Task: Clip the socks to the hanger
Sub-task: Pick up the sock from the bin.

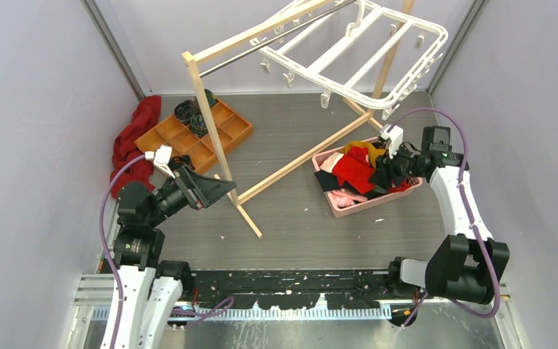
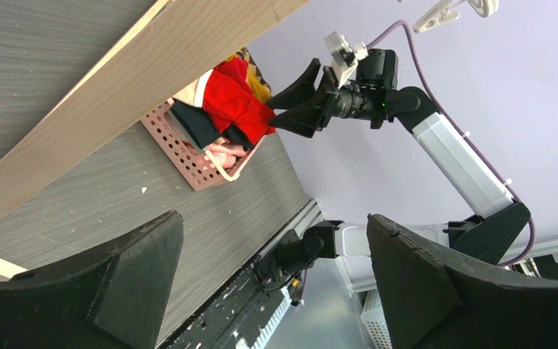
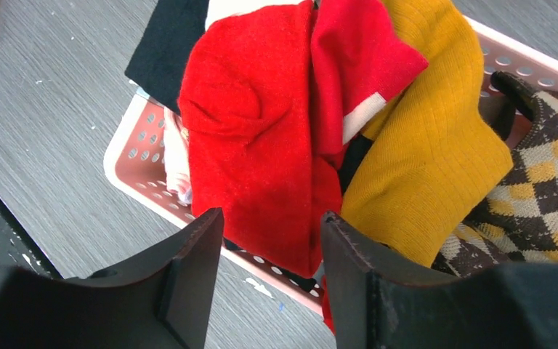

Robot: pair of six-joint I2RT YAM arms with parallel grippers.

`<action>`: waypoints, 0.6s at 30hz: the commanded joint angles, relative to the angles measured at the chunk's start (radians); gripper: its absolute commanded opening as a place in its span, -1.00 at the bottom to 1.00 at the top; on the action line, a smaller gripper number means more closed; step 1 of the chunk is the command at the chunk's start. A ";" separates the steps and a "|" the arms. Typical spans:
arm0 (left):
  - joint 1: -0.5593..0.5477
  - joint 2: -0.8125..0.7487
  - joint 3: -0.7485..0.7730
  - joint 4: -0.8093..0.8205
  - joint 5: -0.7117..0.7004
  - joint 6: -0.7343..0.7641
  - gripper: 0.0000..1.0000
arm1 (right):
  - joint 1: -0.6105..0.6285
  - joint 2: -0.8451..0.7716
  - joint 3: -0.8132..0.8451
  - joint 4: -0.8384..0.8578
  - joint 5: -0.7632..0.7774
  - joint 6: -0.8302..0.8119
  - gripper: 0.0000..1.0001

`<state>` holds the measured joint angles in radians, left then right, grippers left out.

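Arm on right (image 1: 456, 195) angled over basket (image 1: 360, 208), fingers (image 3: 192, 280) flanking red sock (image 3: 254, 145)

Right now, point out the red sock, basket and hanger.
red sock (image 3: 254, 145), right wrist view, its middle.
basket (image 3: 126, 163), right wrist view, left rim.
hanger (image 1: 320, 80), top external view, near bar.

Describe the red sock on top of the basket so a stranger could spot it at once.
On the right of the table sits a pink basket, below the right gripper. The red sock lies topmost, bright red, between a mustard garment and black cloth.
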<state>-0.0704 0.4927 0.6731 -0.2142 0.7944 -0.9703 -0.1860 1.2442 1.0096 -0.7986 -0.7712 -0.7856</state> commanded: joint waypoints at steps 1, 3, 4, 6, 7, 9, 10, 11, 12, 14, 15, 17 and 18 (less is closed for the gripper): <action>-0.003 -0.011 0.004 0.081 0.001 -0.021 0.94 | 0.018 0.017 -0.010 0.009 0.020 -0.004 0.01; -0.005 -0.016 0.010 0.080 0.008 -0.022 0.93 | 0.025 0.016 -0.019 -0.009 0.013 -0.005 -0.22; -0.004 -0.016 0.013 0.081 0.014 -0.022 0.93 | 0.025 0.011 -0.020 -0.014 0.005 -0.001 -0.34; -0.004 -0.016 0.023 0.081 0.024 -0.021 0.92 | 0.025 -0.007 -0.011 -0.028 -0.013 0.021 -0.63; -0.004 -0.016 0.027 0.081 0.027 -0.019 0.91 | 0.025 -0.019 -0.003 -0.033 -0.021 0.039 -0.75; -0.005 -0.014 0.039 0.082 0.031 -0.015 0.89 | 0.023 -0.047 0.012 -0.036 -0.025 0.083 -0.91; -0.004 -0.012 0.043 0.082 0.032 -0.013 0.87 | 0.020 -0.064 0.019 -0.026 -0.022 0.117 -0.97; -0.005 -0.009 0.047 0.082 0.033 -0.014 0.84 | 0.012 -0.076 0.026 -0.014 -0.018 0.155 -0.98; -0.006 -0.002 0.051 0.081 0.038 -0.014 0.80 | 0.002 -0.084 0.036 -0.004 -0.016 0.194 -0.98; -0.024 0.023 0.067 0.079 0.070 -0.003 0.75 | -0.031 -0.097 0.063 -0.002 -0.034 0.251 -0.98; -0.040 0.036 0.080 0.066 0.077 0.013 0.73 | -0.050 -0.104 0.083 -0.007 -0.043 0.279 -0.98; -0.092 0.060 0.112 0.040 0.073 0.053 0.73 | -0.073 -0.115 0.115 -0.032 -0.062 0.303 -0.98; -0.127 0.074 0.129 0.031 0.060 0.073 0.73 | -0.080 -0.120 0.127 -0.055 -0.065 0.308 -0.98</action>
<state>-0.1123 0.5247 0.7185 -0.1959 0.8246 -0.9703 -0.2295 1.1656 1.0477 -0.8295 -0.7841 -0.5793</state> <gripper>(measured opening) 0.869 0.046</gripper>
